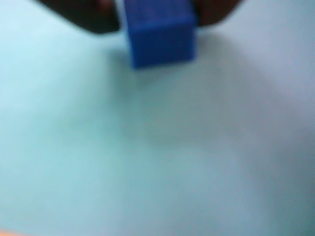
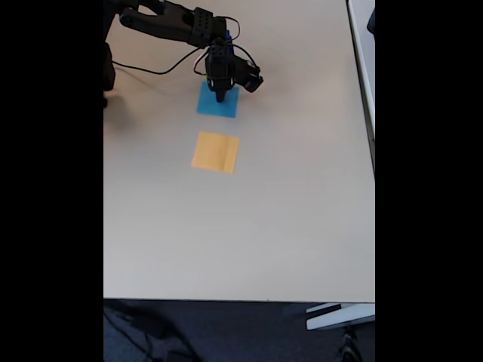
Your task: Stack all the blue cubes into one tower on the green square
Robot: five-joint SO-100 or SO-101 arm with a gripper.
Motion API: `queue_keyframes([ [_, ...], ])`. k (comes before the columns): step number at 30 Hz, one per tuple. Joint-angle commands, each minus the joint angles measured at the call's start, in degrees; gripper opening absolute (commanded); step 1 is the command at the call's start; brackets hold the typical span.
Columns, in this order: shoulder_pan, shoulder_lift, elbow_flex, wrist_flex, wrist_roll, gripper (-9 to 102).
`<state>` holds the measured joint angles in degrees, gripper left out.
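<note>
Blue cube point(image 1: 160, 32) is sitting pinched between the dark pincer point(image 1: 156, 14) fingers at the wrist view's top edge, resting on a pale blue surface. Fixed view: the pincer point(image 2: 219, 96) is pointing down onto the light-blue square point(image 2: 218, 101), above the orange square point(image 2: 216, 151) on the table point(image 2: 287, 211).

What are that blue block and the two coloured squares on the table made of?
The blue cube at the pincer looks like solid plastic: even colour, crisp edges, faint ridged lines on its faces, perhaps 3D-printed. The light-blue square and orange square look like thin matte paper or card, lying flat without visible thickness; the blur leaves this uncertain.
</note>
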<state>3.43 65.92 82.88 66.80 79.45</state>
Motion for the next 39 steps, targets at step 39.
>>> queue_keyframes([
  [39, 0.2, 12.1, -3.4, 1.4, 0.2, 0],
])
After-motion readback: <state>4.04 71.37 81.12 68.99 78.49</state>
